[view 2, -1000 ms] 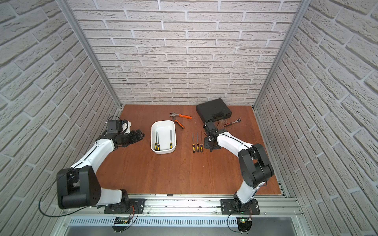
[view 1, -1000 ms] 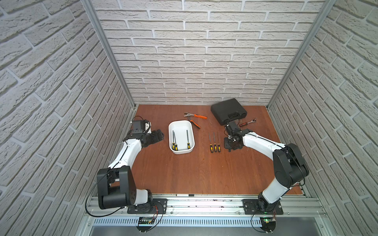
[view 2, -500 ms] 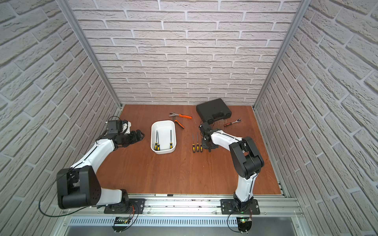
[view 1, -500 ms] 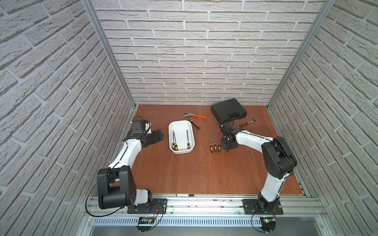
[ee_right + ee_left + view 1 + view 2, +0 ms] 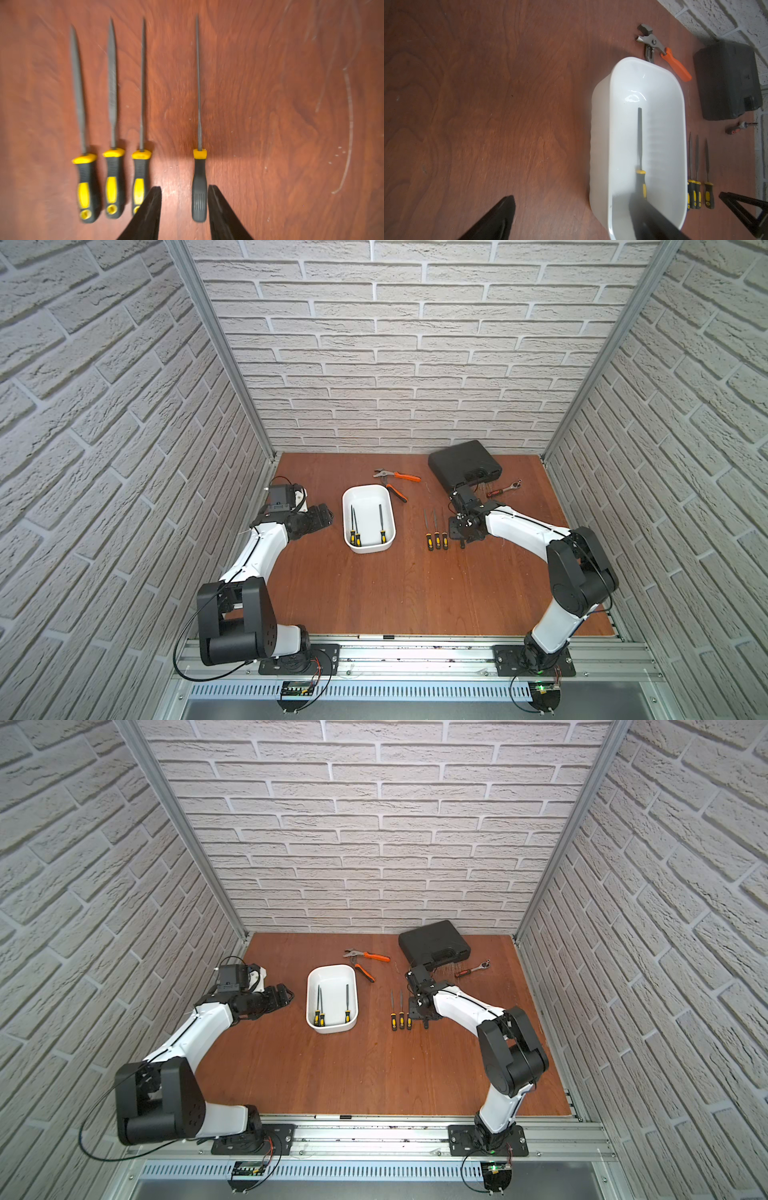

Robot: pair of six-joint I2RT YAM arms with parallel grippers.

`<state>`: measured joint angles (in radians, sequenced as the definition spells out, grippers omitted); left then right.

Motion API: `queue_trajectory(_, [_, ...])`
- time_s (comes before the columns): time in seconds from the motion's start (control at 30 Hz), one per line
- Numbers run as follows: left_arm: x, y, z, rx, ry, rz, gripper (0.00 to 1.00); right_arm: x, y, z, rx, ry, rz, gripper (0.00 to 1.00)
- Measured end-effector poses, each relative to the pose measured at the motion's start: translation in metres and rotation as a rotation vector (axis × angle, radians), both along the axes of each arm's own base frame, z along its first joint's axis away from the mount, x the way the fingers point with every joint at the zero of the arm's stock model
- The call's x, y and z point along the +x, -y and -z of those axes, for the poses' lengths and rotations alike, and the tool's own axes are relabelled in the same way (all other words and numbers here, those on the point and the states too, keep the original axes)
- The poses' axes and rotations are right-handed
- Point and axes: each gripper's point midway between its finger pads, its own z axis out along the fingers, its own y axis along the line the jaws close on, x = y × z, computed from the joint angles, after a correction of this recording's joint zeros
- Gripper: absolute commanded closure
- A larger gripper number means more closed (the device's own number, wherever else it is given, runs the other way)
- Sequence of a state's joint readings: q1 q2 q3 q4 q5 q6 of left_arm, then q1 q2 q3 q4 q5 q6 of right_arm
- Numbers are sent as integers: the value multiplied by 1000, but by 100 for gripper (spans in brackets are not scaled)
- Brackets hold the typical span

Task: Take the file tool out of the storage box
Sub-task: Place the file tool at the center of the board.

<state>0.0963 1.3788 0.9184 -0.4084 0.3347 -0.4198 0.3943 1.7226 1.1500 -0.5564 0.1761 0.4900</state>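
The white storage box (image 5: 368, 506) (image 5: 332, 986) stands left of the table's middle with three file tools (image 5: 381, 524) in it; the left wrist view shows only one file (image 5: 640, 143) on the box's floor (image 5: 664, 145). My left gripper (image 5: 322, 516) (image 5: 572, 199) is open beside the box's left wall, both fingers short of the rim. Three files (image 5: 113, 166) lie side by side on the table. A fourth file (image 5: 199, 176) lies flat beside them, its dark handle between the parted fingers of my open right gripper (image 5: 184, 188) (image 5: 463, 533).
A black case (image 5: 463, 464) sits at the back right, just behind my right gripper. Orange-handled pliers (image 5: 397, 479) lie behind the box and a small ratchet (image 5: 505, 488) lies right of the case. Brick-pattern walls close in three sides.
My right gripper's jaws have spread apart, letting go of the fourth file on the table, and the right arm's elbow has shifted. The left arm has not moved.
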Motion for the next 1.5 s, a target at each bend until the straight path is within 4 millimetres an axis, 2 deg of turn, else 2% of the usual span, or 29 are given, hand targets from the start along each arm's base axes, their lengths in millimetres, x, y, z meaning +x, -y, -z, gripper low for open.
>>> queue_trajectory(0.07, [0, 0, 0, 0, 0, 0, 9, 2, 3, -12, 17, 28, 14, 79])
queue_trajectory(0.13, [0, 0, 0, 0, 0, 0, 9, 3, 6, -15, 25, 40, 24, 89])
queue_trajectory(0.23, [0, 0, 0, 1, 0, 0, 9, -4, 15, -5, 20, 18, 45, 97])
queue_trajectory(0.33, [0, 0, 0, 1, 0, 0, 9, -15, 27, 8, -16, -19, 64, 98])
queue_trajectory(0.57, [0, 0, 0, 1, 0, 0, 9, -20, 36, 17, -59, -40, 71, 98])
queue_trajectory(0.73, [0, 0, 0, 1, 1, 0, 9, -18, 34, 31, -67, -62, 65, 98])
queue_trajectory(0.87, [0, 0, 0, 1, 0, 0, 8, -12, 24, 44, -77, -92, 42, 98])
queue_trajectory(1.13, [-1, 0, 2, 0, -5, 0, 9, 4, -11, 24, -55, -27, -30, 98])
queue_trajectory(1.3, [-1, 0, 2, 0, -5, 0, 9, 1, -15, 23, -63, -31, -45, 97])
queue_trajectory(1.33, [-1, 0, 2, 0, -5, 0, 9, 0, -14, 23, -67, -32, -43, 95])
queue_trajectory(1.43, [-1, 0, 2, 0, -5, 0, 9, -2, -12, 22, -77, -37, -43, 77])
queue_trajectory(1.5, [-1, 0, 2, 0, -4, 0, 9, -3, -10, 22, -80, -40, -34, 68])
